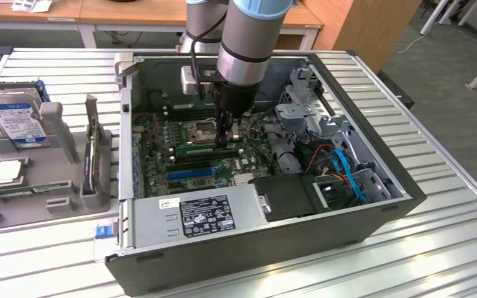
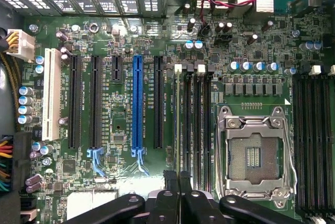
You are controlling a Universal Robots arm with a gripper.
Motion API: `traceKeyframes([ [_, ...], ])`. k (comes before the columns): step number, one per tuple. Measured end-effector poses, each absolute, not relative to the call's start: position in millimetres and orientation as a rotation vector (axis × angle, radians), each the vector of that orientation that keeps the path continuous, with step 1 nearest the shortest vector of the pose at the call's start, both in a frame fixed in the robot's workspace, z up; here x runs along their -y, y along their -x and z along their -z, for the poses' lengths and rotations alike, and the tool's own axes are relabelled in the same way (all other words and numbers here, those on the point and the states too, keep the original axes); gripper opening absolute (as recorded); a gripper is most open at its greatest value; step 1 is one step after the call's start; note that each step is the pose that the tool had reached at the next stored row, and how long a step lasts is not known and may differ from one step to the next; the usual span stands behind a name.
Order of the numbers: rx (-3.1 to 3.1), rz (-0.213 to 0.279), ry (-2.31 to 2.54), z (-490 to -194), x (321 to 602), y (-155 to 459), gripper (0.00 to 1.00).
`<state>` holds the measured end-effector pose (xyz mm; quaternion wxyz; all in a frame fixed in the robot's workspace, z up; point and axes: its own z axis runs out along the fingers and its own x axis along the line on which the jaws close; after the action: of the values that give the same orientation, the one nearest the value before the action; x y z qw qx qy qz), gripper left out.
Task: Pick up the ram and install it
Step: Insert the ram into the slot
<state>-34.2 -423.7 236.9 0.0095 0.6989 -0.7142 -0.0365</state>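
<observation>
Ram (image 1: 204, 149) upright on motherboard (image 1: 157, 146), directly beneath closed tool (image 1: 227, 140).

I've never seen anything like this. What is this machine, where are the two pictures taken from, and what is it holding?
The grey column is a robot arm reaching into an open computer case on a slatted metal table. One picture comes from a camera off the arm; the other from a camera on its wrist, looking down at the motherboard. The gripper, its two-fingered hand, is closed and holds nothing; a green ram stick stands in a memory slot beneath it. Beside the case, a grey tray holds a hard drive and a processor chip.
</observation>
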Motion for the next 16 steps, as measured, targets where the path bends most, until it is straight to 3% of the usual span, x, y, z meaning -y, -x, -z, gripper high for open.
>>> traceKeyframes([
  [16,2.23,0.114,-2.183,-234.4,422.7,34.3,0.12],
])
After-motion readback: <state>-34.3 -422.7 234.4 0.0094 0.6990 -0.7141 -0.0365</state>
